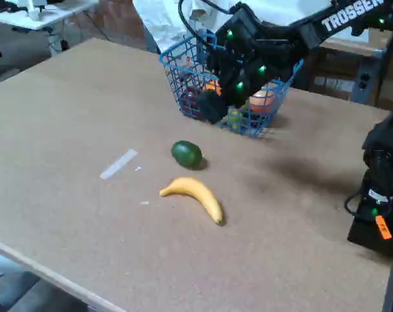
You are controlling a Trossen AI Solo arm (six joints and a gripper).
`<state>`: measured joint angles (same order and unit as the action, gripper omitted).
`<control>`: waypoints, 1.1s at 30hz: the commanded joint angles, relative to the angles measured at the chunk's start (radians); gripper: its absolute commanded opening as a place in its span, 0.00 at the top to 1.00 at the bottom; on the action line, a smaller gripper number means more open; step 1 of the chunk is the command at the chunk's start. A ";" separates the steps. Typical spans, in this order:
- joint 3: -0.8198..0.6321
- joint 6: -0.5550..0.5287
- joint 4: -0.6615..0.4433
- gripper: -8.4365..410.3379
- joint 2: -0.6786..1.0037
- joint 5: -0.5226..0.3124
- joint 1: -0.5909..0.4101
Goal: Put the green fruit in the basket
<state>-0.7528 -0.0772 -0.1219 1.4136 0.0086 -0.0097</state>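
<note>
The green fruit (pixel 186 154), a smooth dark green oval, lies on the brown table near its middle. Behind it stands the blue wire basket (pixel 177 70), with orange, red and yellowish things showing through its mesh. My black arm reaches in from the upper right, and the gripper (pixel 213 106) hangs at the basket's front side, above and behind the green fruit and well apart from it. The fingers appear only as a dark blurred mass, so their state is unclear. Nothing can be seen held in them.
A yellow banana (pixel 195 195) lies just in front of the green fruit. A pale strip of tape (pixel 118 164) sits to the left. The arm's base (pixel 380 195) stands at the right edge. White fabric (pixel 158 18) hangs behind the basket.
</note>
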 commanded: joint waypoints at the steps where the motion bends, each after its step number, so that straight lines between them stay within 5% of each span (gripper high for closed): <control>1: -0.370 0.016 -0.266 0.02 0.407 -0.018 -0.010; 33: -0.470 0.026 -0.375 0.02 0.522 -0.014 -0.010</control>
<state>-1.1881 -0.0673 -0.4808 1.9057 -0.0044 -0.0208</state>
